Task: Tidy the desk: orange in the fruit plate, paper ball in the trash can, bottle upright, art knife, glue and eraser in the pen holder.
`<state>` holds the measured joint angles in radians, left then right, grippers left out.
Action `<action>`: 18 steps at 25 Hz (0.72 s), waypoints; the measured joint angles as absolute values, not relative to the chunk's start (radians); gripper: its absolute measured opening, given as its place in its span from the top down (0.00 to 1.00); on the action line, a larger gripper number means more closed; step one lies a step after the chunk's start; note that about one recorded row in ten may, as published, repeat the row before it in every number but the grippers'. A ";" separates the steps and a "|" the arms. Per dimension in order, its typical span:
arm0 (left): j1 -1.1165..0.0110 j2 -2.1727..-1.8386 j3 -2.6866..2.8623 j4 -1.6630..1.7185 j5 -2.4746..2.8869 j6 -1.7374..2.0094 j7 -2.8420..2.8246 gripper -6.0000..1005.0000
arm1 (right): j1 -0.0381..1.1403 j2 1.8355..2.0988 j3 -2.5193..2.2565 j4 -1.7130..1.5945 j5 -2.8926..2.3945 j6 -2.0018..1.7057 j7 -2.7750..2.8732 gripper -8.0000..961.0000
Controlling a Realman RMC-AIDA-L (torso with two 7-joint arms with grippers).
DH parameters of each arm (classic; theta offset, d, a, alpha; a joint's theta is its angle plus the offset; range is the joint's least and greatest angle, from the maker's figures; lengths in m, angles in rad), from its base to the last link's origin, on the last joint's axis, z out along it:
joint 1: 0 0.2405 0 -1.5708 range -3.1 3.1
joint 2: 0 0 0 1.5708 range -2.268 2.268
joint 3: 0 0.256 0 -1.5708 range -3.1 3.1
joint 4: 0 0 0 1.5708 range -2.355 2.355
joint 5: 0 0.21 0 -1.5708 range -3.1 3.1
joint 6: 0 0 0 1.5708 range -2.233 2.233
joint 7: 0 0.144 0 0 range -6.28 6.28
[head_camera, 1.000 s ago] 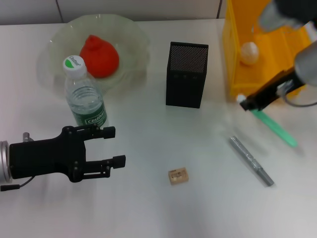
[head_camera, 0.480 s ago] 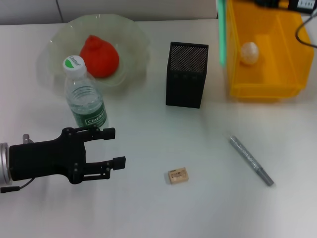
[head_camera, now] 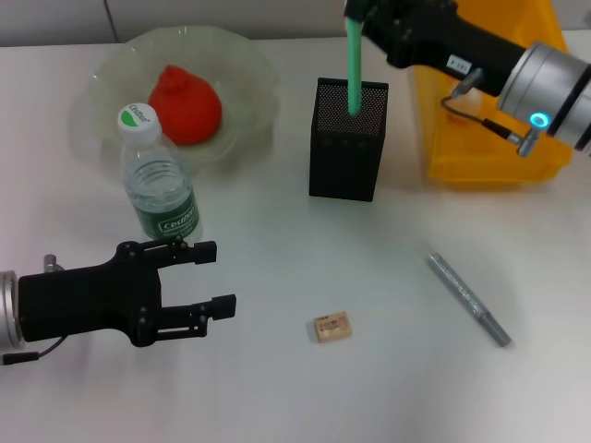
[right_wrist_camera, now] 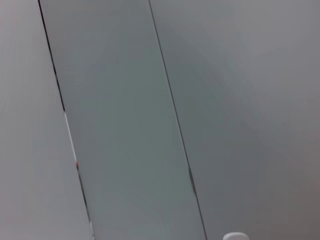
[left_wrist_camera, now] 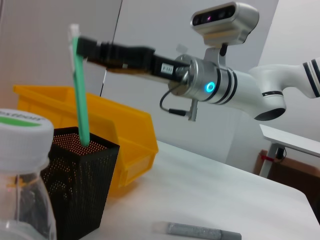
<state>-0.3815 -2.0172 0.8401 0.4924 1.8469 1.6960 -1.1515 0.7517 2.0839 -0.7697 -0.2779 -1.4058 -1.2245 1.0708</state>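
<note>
My right gripper point(head_camera: 362, 17) is shut on a slim green stick point(head_camera: 353, 65) with a white end and holds it upright over the black mesh pen holder point(head_camera: 346, 152). The stick's lower end is inside the holder; this also shows in the left wrist view point(left_wrist_camera: 80, 95). The tan eraser point(head_camera: 332, 327) and a grey pen-shaped tool point(head_camera: 468, 298) lie on the desk point(head_camera: 277, 388). The orange point(head_camera: 185, 103) is in the fruit plate point(head_camera: 249, 65). The bottle point(head_camera: 159, 180) stands upright. My left gripper point(head_camera: 211, 277) is open and empty, just in front of the bottle. The paper ball is hidden.
The yellow trash can point(head_camera: 480, 138) stands at the back right, partly covered by my right arm point(head_camera: 545, 83). The right wrist view shows only a wall.
My right arm has swung left from the trash can to above the pen holder. The green stick has turned upright and its lower end has gone into the holder. My left arm has not moved.
</note>
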 joint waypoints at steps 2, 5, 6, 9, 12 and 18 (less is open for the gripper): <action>-0.378 -2.017 0.839 0.492 1.847 1.697 -1.151 0.22 | 0.753 2.086 -0.790 -0.275 -1.405 -1.197 1.070 0.75; -0.371 -2.017 0.837 0.492 1.847 1.699 -1.148 0.22 | 0.746 2.084 -0.810 -0.283 -1.406 -1.190 1.110 0.75; -0.369 -2.017 0.837 0.492 1.847 1.699 -1.148 0.22 | 0.744 2.082 -0.822 -0.288 -1.406 -1.193 1.134 0.74; -0.369 -2.016 0.839 0.492 1.847 1.700 -1.148 0.22 | 0.718 2.077 -0.893 -0.372 -1.426 -1.222 1.236 0.73; -0.369 -2.012 0.839 0.492 1.847 1.707 -1.149 0.22 | 0.658 2.077 -0.984 -0.578 -1.506 -1.272 1.421 0.62; -0.363 -1.984 0.835 0.493 1.847 1.731 -1.153 0.22 | 0.630 2.062 -1.017 -1.060 -1.893 -1.538 1.852 0.33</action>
